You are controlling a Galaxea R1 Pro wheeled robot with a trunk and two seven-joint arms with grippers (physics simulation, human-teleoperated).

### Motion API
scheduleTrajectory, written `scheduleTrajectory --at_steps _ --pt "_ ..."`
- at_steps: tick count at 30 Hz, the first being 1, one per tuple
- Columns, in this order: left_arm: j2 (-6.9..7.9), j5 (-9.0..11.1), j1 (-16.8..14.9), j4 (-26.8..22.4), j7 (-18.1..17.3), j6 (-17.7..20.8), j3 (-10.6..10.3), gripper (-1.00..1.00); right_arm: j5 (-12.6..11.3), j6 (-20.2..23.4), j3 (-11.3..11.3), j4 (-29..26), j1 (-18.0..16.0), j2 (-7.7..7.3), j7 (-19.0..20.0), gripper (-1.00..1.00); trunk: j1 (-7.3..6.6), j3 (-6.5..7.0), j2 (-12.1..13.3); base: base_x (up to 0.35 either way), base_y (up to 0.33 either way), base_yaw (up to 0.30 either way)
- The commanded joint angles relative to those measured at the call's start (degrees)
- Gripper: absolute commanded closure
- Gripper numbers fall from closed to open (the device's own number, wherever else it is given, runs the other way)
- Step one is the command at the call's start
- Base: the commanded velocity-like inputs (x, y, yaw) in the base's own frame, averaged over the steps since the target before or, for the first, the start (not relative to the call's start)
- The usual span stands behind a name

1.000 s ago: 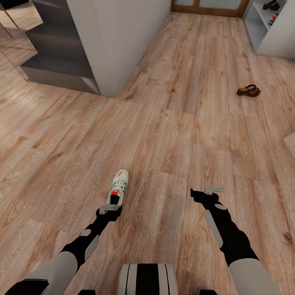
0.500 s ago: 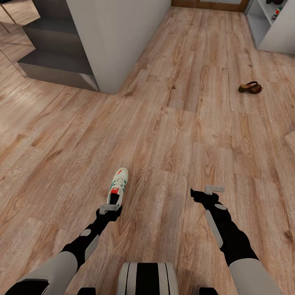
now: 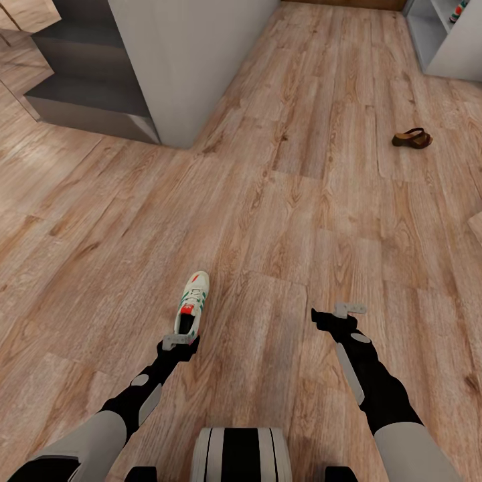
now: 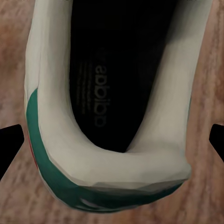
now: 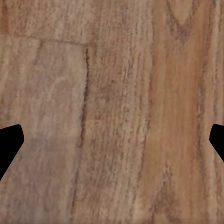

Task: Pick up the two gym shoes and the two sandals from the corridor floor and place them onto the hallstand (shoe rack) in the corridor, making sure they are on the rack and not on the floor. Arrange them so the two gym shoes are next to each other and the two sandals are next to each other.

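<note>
A single gym shoe [image 3: 191, 305] lies on the wood-plank corridor floor [image 3: 281, 221], toe pointing away from the robot, white with green side stripes and a red-orange tongue patch. The left pincer [image 3: 178, 342] hovers right at the shoe's heel end. In the left wrist view the shoe's heel [image 4: 112, 154] sits between the two dark fingertips [image 4: 10, 140] at the picture's edges; those tips stand wide apart, the left one only narrowly clear of the shoe, so the left pincer is spread. The dark insole [image 4: 102, 88] with printed lettering shows inside the shoe's opening, and a green band runs around the heel.

The right pincer [image 3: 350, 309] hangs over bare floor to the right of the shoe, well apart from it. In the right wrist view its two dark fingertips [image 5: 9, 140] sit at opposite edges with floorboards [image 5: 112, 112] between them, so it is spread too and holds nothing.

Farther down the corridor, toward the right, one dark brown sandal [image 3: 412, 138] rests on the floor. Beyond it, at the upper right corner, stands the pale shoe rack [image 3: 445, 40]; a small green and red item [image 3: 460, 9] shows on one shelf, too cut off to identify surely. At upper left a pale wall corner [image 3: 194, 60] stands beside grey steps [image 3: 87, 94].
</note>
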Motion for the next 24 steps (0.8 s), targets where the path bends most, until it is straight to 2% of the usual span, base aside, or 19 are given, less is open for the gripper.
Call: scheduleTrajectory --at_steps 1,7,8,24 --pt "0.01 0.6 0.0 0.1 -0.3 -0.1 -0.2 -1.00 -0.6 0.2 0.1 -0.1 0.0 -0.03 -0.4 -1.00 -0.01 -0.03 0.0 0.000 0.000 0.000" --pt "0.01 0.7 0.0 0.1 -0.2 -0.1 -0.1 -1.00 -0.6 0.2 0.1 -0.1 0.0 -0.03 -0.4 -1.00 -0.01 -0.03 0.0 0.000 0.000 0.000" --pt "0.01 0.7 0.0 0.1 -0.2 -0.1 -0.1 1.00 -0.6 0.2 0.1 -0.1 0.0 -0.03 -0.4 -1.00 -0.01 -0.03 0.0 0.000 0.000 0.000" --pt "0.04 0.8 0.0 0.1 -0.2 -0.1 0.0 1.00 -0.6 0.2 0.1 -0.1 0.0 -0.04 -0.4 -1.00 -0.01 -0.03 0.0 0.000 0.000 0.000"
